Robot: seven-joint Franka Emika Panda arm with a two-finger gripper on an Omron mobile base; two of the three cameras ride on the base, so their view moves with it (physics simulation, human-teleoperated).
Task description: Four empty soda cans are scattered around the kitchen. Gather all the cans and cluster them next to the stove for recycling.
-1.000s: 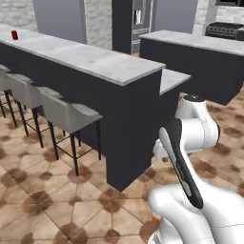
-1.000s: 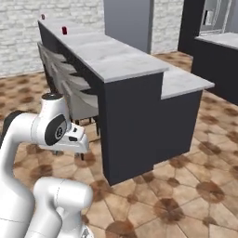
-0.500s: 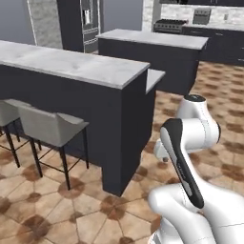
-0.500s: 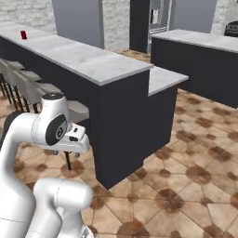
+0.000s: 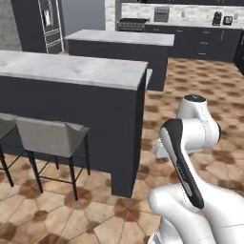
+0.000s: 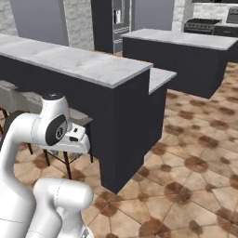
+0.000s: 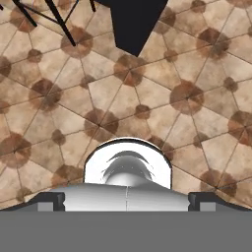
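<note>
Gripper (image 7: 126,197) folded low over tile floor (image 7: 147,98), jaws spread wide, holding nothing. Base has swung since a second ago, so whole view shifted: bar counter (image 5: 71,69) now close at left, stool (image 5: 50,136) tucked under it. Red can from its far end now out of frame. Island (image 5: 121,38) beyond. Stove (image 5: 133,23) against far wall.

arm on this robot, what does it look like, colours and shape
The arm is glossy white with rounded, tube-like links, a long dark strip along one link and dark caps and discs at the joints. No loose cables show. The gripper's finger tips are small and dark.
</note>
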